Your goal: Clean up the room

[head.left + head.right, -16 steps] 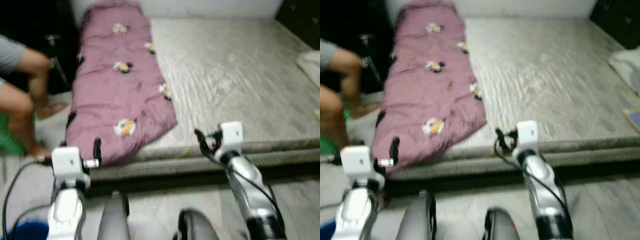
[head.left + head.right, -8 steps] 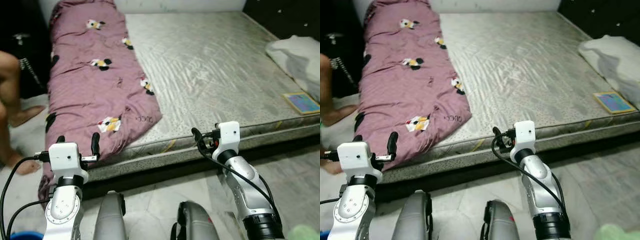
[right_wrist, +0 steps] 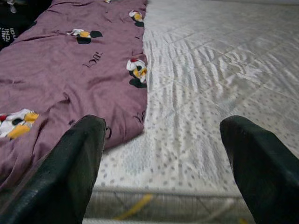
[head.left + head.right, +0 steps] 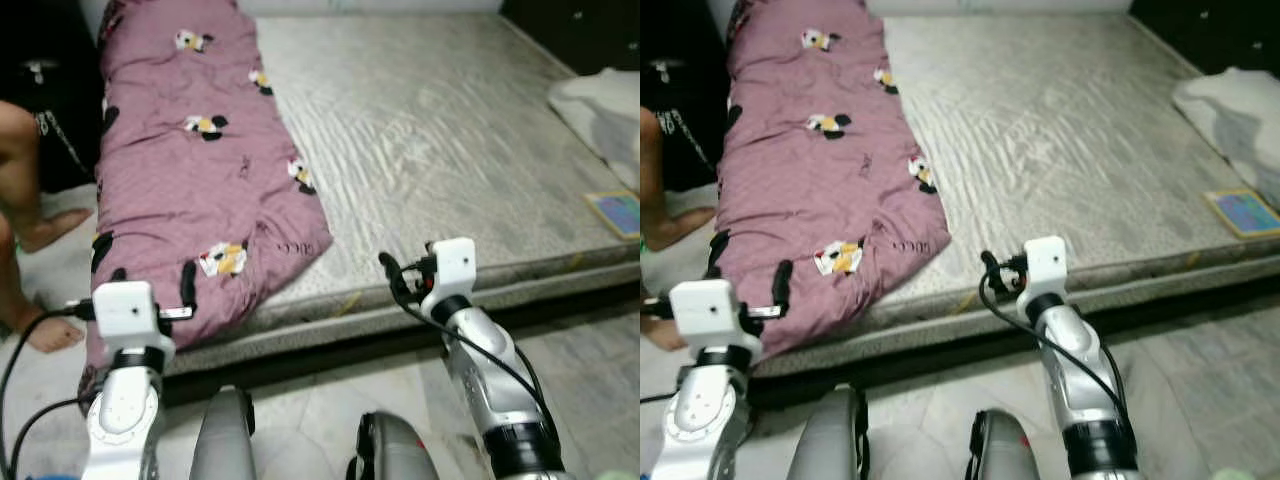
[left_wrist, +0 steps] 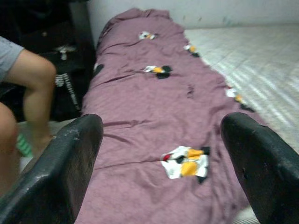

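Observation:
A purple blanket [image 4: 200,170] printed with cartoon figures lies lengthwise on the left part of a low grey mattress [image 4: 440,150], its near end drooping over the front edge. My left gripper [image 4: 153,280] is held open just in front of that drooping end, with nothing between its fingers. In the left wrist view the blanket [image 5: 154,107] spreads out beyond the two fingers [image 5: 70,163]. My right gripper [image 4: 405,275] hovers open at the mattress's front edge, to the right of the blanket. The right wrist view looks over the blanket's corner [image 3: 70,79] and bare mattress [image 3: 210,79].
A person's bare legs [image 4: 25,190] are at the far left beside the bed. A white pillow [image 4: 600,100] and a colourful flat book [image 4: 620,212] lie on the mattress's right side. Grey tiled floor [image 4: 590,350] runs along the bed's front.
The whole picture has shifted and sharpened as the head camera moved, bringing the pillow and book into view. Both grippers keep the same open pose before the bed.

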Tool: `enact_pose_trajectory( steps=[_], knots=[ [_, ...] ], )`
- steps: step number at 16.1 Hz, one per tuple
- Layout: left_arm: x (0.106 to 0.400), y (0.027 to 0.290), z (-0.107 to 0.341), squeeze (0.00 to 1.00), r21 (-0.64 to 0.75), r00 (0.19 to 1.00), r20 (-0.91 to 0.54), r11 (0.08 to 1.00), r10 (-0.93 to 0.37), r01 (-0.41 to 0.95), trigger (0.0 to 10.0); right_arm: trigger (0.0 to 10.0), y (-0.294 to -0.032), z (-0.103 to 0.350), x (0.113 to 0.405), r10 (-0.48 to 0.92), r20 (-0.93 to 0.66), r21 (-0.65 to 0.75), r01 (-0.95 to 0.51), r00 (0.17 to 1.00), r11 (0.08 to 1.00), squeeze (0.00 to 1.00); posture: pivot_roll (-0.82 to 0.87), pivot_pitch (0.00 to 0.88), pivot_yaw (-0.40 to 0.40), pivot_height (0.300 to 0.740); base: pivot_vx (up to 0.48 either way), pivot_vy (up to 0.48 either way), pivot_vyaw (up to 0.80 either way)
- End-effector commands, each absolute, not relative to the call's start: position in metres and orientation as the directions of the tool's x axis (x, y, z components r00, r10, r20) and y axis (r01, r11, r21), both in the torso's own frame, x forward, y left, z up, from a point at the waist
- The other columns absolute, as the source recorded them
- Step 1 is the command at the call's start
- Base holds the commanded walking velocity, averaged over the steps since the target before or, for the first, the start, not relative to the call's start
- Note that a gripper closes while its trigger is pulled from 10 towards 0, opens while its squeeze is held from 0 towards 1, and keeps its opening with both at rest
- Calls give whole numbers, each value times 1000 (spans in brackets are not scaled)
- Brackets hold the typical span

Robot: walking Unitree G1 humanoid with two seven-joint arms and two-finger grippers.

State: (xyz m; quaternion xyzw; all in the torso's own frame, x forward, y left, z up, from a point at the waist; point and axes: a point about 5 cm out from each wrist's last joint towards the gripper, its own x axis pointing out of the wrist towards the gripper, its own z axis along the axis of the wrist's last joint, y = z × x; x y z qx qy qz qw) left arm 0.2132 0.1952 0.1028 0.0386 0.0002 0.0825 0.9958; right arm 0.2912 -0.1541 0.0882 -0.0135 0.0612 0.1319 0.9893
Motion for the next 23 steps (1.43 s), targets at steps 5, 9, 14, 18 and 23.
enact_pose_trajectory(
  steps=[5,9,14,18,23],
  knots=[
    [212,195,112,0,95,986,31,981,166,-168,10000,10000,-158,84,292,254,-146,-20,-260,956,965,0,3,130,-51,660,281,0,0],
    [211,190,107,0,83,987,-1,984,160,-160,10000,10000,-157,80,292,256,-162,2,-259,953,966,0,6,127,-47,660,155,0,0],
    [215,201,107,0,119,972,-6,965,236,-233,10000,10000,-155,80,294,266,-164,26,-265,950,964,0,8,129,-43,660,0,0,0],
    [218,209,104,0,102,958,-22,954,286,-282,10000,10000,-156,80,295,266,-167,28,-265,949,964,0,2,129,-48,615,0,0,0],
    [222,211,102,0,71,954,-27,952,300,-297,10000,10000,-156,79,296,272,-173,32,-270,947,962,0,-3,123,-53,576,0,0,0]
  ],
)
